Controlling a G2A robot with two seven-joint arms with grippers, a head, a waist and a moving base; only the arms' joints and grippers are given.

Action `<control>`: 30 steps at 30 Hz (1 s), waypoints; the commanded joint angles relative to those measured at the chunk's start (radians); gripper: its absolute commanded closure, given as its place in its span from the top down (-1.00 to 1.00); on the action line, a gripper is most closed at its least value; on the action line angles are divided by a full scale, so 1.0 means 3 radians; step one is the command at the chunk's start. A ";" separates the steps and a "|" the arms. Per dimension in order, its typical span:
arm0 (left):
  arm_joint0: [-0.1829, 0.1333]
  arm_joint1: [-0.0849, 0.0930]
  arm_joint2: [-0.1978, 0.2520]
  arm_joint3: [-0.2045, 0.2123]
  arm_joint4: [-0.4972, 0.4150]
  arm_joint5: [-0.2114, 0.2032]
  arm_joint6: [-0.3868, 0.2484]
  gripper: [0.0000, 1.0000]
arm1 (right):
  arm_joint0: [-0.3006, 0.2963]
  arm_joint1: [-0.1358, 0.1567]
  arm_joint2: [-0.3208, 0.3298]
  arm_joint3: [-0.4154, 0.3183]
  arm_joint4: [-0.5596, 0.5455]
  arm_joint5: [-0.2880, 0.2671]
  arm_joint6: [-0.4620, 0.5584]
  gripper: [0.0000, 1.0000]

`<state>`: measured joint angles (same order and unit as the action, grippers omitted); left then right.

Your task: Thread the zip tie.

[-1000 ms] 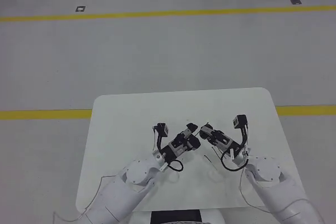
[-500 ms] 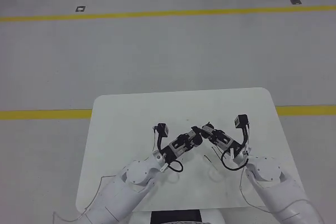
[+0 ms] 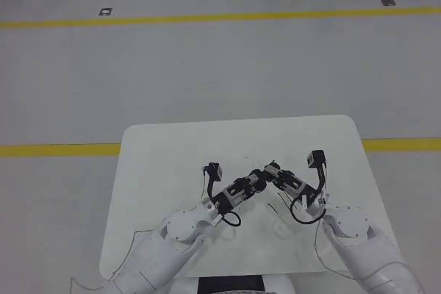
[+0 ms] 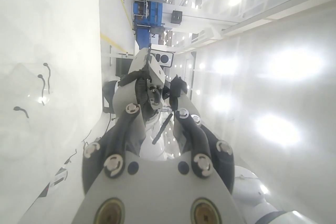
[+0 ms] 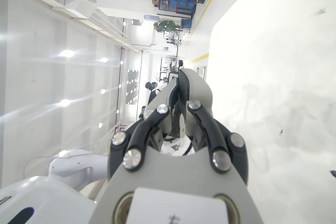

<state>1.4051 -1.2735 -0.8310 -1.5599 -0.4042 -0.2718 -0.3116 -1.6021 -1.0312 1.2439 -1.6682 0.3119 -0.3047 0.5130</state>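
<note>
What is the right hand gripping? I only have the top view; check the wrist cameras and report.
Observer: The right hand is shut on a thin dark zip tie, whose tip pokes out beyond it.
Operator: Now report the left hand.
Observer: A dark strap slants by the left hand's base; I cannot tell if it is gripped.
Operator: Check the table for spares.
Observer: Loose ties lie on the table.

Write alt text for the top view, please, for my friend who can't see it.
From above, the robot's left gripper and right gripper meet tip to tip over the middle of a white round-cornered table. A thin dark strip lies on the table nearer the robot; anything held is too small to see.
</note>
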 commanded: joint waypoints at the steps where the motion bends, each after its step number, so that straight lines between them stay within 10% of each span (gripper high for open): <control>1: 0.0002 0.0001 -0.0001 0.0002 0.0003 0.0006 0.0000 -1.00 | -0.0003 -0.0003 0.0003 -0.0005 -0.0008 -0.0002 0.0001 -1.00; 30: 0.0001 0.0001 -0.0006 0.0011 0.0061 0.0057 0.0064 -0.76 | -0.0044 -0.0037 0.0069 -0.0043 -0.0139 -0.0020 0.0026 -1.00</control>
<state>1.4052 -1.2732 -0.8326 -1.5569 -0.3860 -0.2554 -0.2933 -1.6150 -1.0421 1.2641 -1.6810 0.2710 -0.3100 0.5207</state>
